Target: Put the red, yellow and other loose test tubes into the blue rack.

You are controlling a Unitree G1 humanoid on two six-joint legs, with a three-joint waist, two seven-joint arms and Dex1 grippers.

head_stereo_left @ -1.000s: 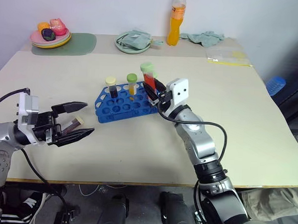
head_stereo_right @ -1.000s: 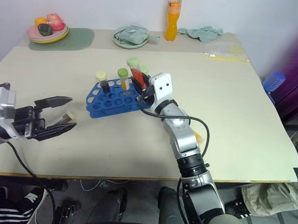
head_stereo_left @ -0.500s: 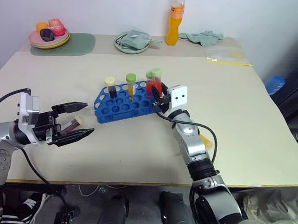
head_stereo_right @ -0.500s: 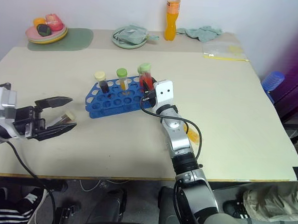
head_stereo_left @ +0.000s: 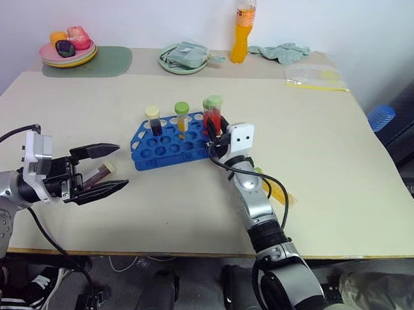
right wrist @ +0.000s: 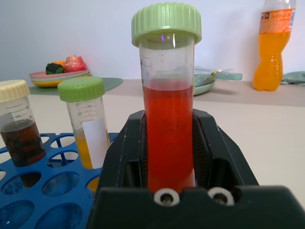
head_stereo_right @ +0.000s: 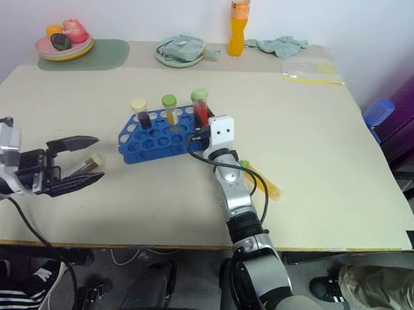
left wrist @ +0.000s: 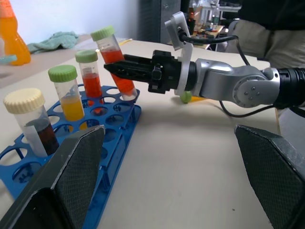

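Observation:
The blue rack (head_stereo_left: 167,144) stands mid-table holding a dark tube with a cream cap (head_stereo_left: 152,121), a yellow tube with a green cap (head_stereo_left: 182,116) and a red tube (left wrist: 88,76). My right gripper (left wrist: 108,68) is shut on a second red tube with a green cap (right wrist: 168,124). That tube is tilted, its lower end at a hole in the rack's right end. A loose yellow tube (head_stereo_left: 277,190) lies on the table beside my right arm. My left gripper (head_stereo_left: 122,166) hangs open left of the rack, and a cream-capped tube (head_stereo_left: 103,171) lies behind its fingers.
Along the far edge are a plate of fruit (head_stereo_left: 69,51) on a green mat (head_stereo_left: 106,58), a bowl with a cloth (head_stereo_left: 186,57), an orange drink bottle (head_stereo_left: 244,26), a teal cloth (head_stereo_left: 285,52) and a plastic bag (head_stereo_left: 316,78).
My right gripper has come down and a little to the right with the red tube, from above the rack to its right end. The left gripper has stayed still and open.

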